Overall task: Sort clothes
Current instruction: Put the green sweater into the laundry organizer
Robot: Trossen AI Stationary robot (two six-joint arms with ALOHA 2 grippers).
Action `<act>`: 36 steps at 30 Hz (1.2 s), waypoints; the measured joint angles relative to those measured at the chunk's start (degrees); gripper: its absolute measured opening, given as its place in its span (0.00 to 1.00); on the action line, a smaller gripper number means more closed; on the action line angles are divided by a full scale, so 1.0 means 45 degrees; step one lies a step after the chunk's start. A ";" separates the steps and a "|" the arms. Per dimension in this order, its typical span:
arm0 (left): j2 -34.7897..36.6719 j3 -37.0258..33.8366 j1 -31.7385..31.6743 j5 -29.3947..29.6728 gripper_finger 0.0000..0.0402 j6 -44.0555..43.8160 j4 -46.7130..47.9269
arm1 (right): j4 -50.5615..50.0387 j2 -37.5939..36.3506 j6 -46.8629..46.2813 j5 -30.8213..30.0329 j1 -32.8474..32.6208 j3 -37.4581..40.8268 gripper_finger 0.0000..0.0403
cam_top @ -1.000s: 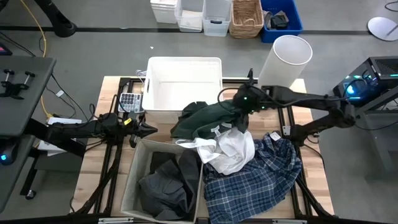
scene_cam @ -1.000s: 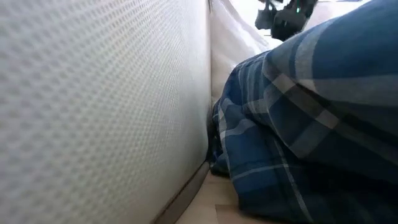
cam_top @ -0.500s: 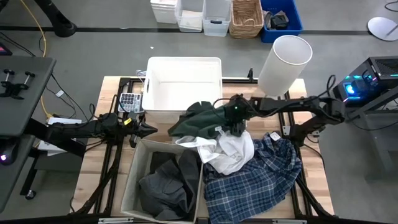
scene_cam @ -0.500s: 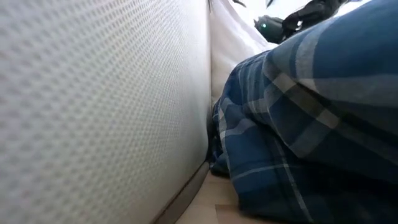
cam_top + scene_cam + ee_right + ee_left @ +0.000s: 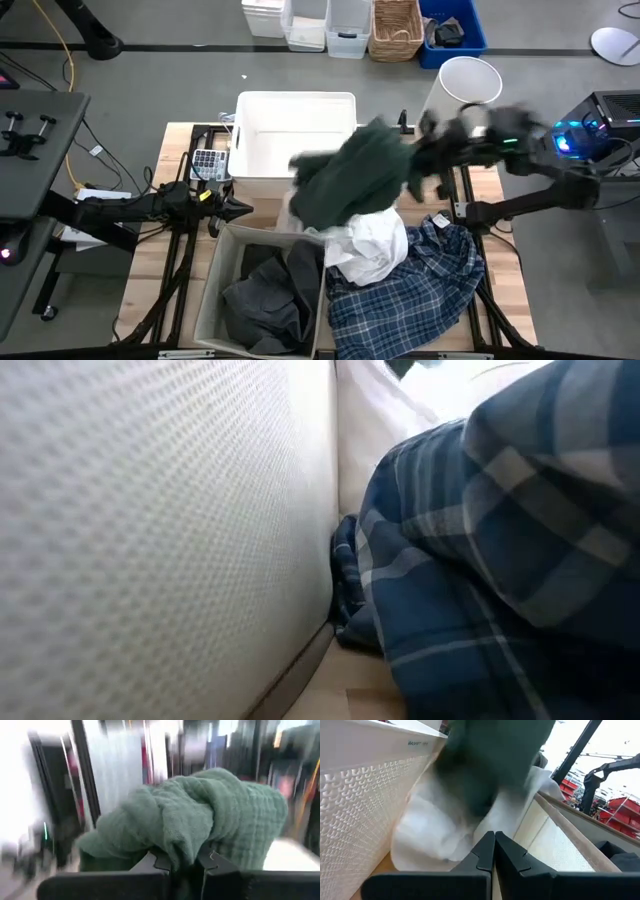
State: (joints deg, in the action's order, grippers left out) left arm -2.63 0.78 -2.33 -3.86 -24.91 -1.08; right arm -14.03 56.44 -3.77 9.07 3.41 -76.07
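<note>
Dark green garment [image 5: 355, 180] lifted clear of the counter [image 5: 508, 285], hanging over the near edge of the white bin [image 5: 296, 112], pinched in the right end effector [image 5: 182, 862]. White garment [image 5: 372, 245] and plaid shirt [image 5: 415, 285] heaped just below, touching each other. Dark grey garment [image 5: 268, 290] inside the beige box [image 5: 212, 285]. Left end effector [image 5: 494, 851] pressed together, empty, low beside the box's far-left corner.

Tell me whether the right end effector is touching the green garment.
Touching. The right wrist view shows the green garment pinched between the right end effector fingers, draping over them.
</note>
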 joint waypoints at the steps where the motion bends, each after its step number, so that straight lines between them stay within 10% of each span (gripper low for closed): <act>1: 0.0000 0.0000 0.0001 0.0001 0.00 0.0000 0.0000 | 0.0797 0.0217 0.0218 -0.0486 -0.0421 -0.0405 0.03; 8: 0.0002 0.0000 -0.0002 0.0001 0.00 0.0002 -0.0002 | 0.6303 0.3775 0.2091 -0.0675 -0.3094 -0.2809 0.03; 22: 0.0002 0.0000 -0.0002 0.0001 0.00 0.0000 0.0000 | 0.9165 1.2508 0.1145 0.0752 -0.4038 -1.1165 0.03; 36: 0.0004 0.0000 0.0001 0.0001 0.00 0.0000 0.0000 | 0.0351 1.2504 0.0284 -0.0812 -0.4859 -1.2327 0.03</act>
State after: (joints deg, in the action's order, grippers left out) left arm -2.61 0.78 -2.33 -3.86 -24.91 -1.08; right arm -12.45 112.71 -2.49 5.42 -18.46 -131.55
